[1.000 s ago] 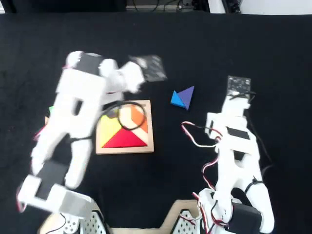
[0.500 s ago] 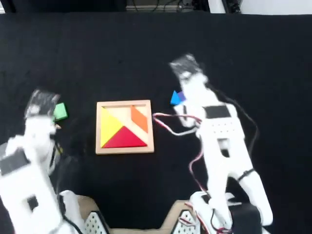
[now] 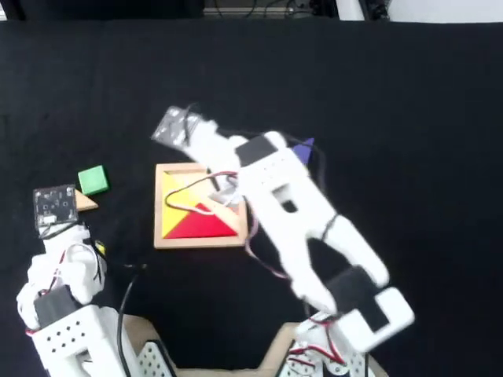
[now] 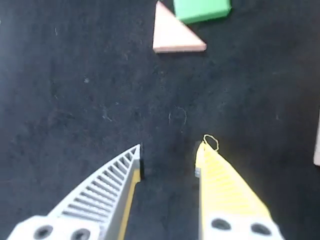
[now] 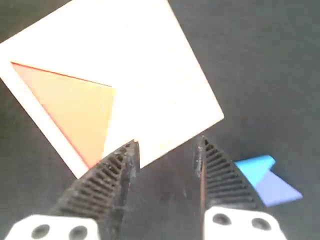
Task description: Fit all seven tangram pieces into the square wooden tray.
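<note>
Tangram tray (image 3: 189, 242) holds its spot mid-table, and what a switch around it! Half a second ago the right arm (image 3: 291, 212) was up by the blue triangle (image 5: 252, 167). Now it lies slantwise across the tray, its wrist out past the far left corner. The left arm (image 3: 59, 275), which was up beside the green square (image 3: 93, 179), is drawn back to the near left of the table (image 3: 377, 78).

The right pincer (image 5: 167, 150) is parted a moderate way with nothing between its black fingers. In its own view it hangs at the tray's rim, with the blue triangle and the purple triangle (image 5: 280, 191) touching each other close by. The left pincer (image 4: 170, 152) is parted too and empty, over bare black table. The tan triangle (image 4: 175, 36) and the green square lie ahead of it, just beside one another.

Hard to read: from above, the right arm covers the tray's right half, where the orange piece lay a moment ago. Of the blue-and-purple pair only a sliver of purple peeks past the arm. The green square is cut off at the edge of the left wrist view.

What shows in the tray: a yellow triangle (image 3: 174, 208) on the left and a red triangle (image 3: 196, 228) along the near side, both flat, their edges meeting. Tan, green, blue and purple are out on the table.
</note>
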Motion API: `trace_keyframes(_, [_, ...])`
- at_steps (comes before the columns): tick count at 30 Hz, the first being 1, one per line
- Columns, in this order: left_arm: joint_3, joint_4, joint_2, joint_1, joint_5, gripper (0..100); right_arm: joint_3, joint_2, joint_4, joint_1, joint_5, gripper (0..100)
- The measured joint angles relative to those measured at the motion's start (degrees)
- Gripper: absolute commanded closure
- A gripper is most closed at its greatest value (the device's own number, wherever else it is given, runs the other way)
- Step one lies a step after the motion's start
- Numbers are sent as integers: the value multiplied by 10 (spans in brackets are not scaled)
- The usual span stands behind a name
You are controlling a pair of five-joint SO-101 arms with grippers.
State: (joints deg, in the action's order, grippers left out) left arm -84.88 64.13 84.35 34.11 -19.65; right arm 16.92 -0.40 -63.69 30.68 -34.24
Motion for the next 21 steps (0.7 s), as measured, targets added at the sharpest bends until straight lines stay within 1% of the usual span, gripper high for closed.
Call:
trace_keyframes(4, [-21,-21,1,3,19,815,-23,71,9,16,-24,803])
trace_keyframes(10, [-39,-40,0,3,24,815,-69,157,4,15,-28,803])
trace_keyframes(21, [-40,-42,0,3,24,815,-79,178,-9,15,-28,803])
